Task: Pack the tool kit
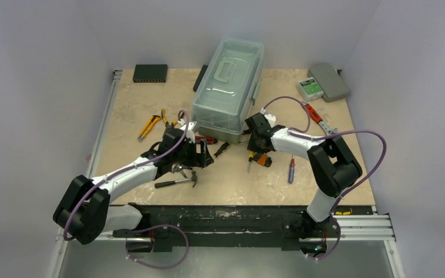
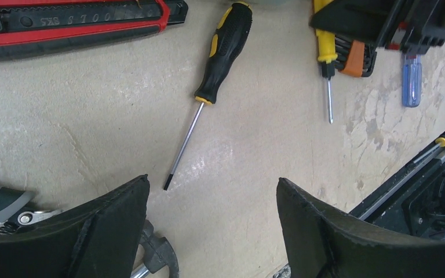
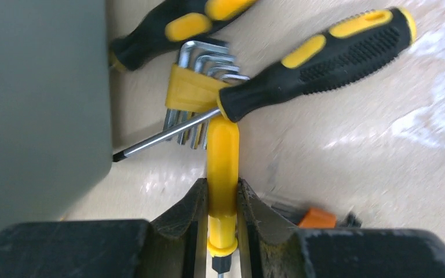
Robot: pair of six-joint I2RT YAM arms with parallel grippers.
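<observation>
Right gripper (image 3: 221, 200) bottom centre of wrist view, jaws clamped on yellow screwdriver (image 3: 222, 156) handle. Hex keys (image 3: 194, 95) just beyond, upper left. Left gripper (image 2: 213, 185) jaws apart; black-handled screwdriver (image 2: 223, 49) above centre. Toolbox (image 1: 229, 81) upper centre of overhead frame, lid closed.

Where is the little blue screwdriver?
In the top view, the blue screwdriver lies flat on the right half of the table, just right of the orange hex key set and left of the right arm.
</observation>
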